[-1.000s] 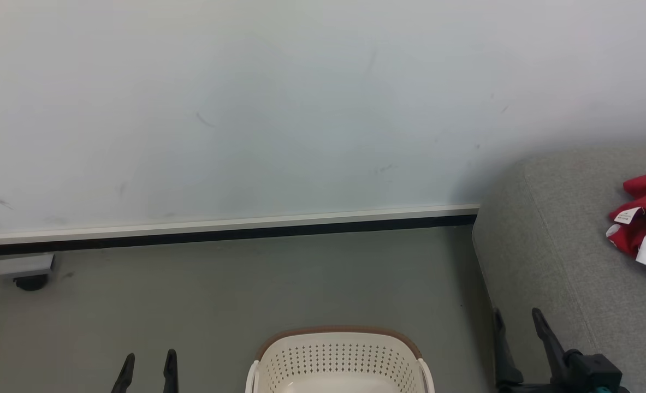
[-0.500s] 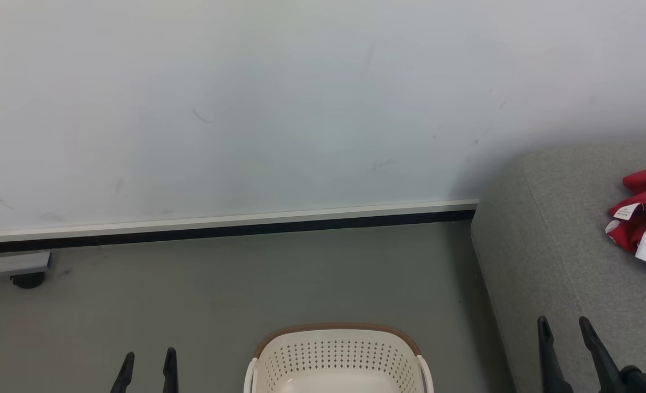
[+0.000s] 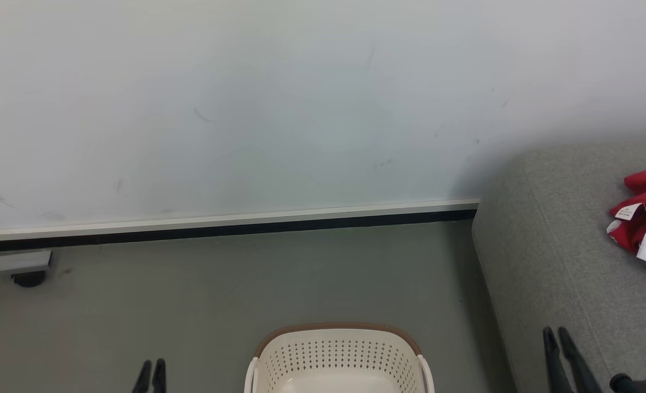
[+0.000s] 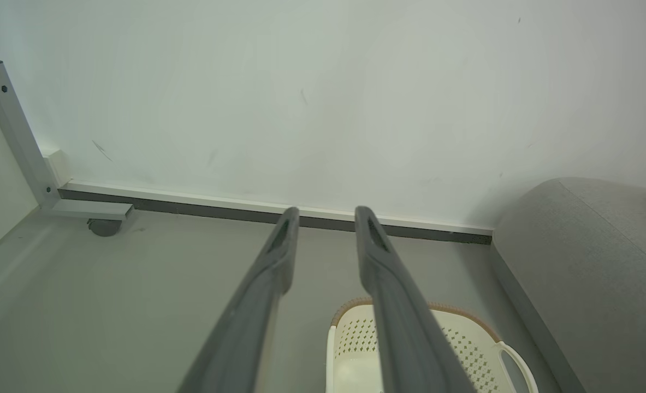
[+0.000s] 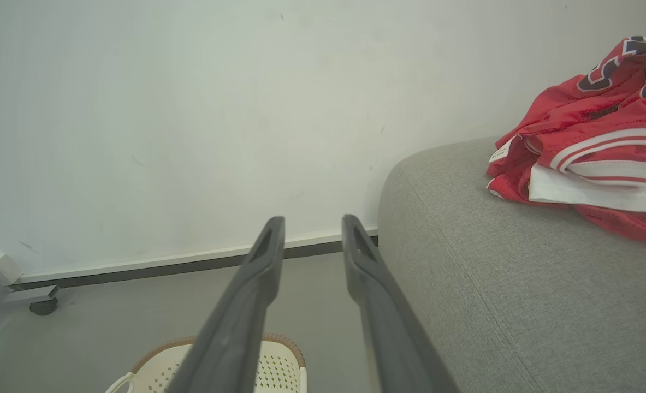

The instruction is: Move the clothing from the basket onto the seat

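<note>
My left gripper [image 3: 153,362] at 7 o'clock in the head view and my right gripper [image 3: 554,331] at 5 o'clock both hang bare, fingers parted by a narrow gap with nothing between them. The nearest risk is that the right fingers sit just beside the rounded end of the grey sofa [image 3: 563,262], so a careless swing could drag them along the upholstery. Next, the cream laundry basket [image 3: 338,355] at 6 o'clock looks bare inside where I can see it. Its near part is cut off, though, so I might call the job finished while a garment lies hidden there. Farther out, at 3 o'clock, the clothing [image 3: 645,218] rests on top of the sofa, well apart from the basket. It is a loosely bunched heap of red fabric with white panels, red-and-white striped trim, a small white tag and dark lettering. Unfolded and probably slippery, it could slump if I nudge it.
</note>
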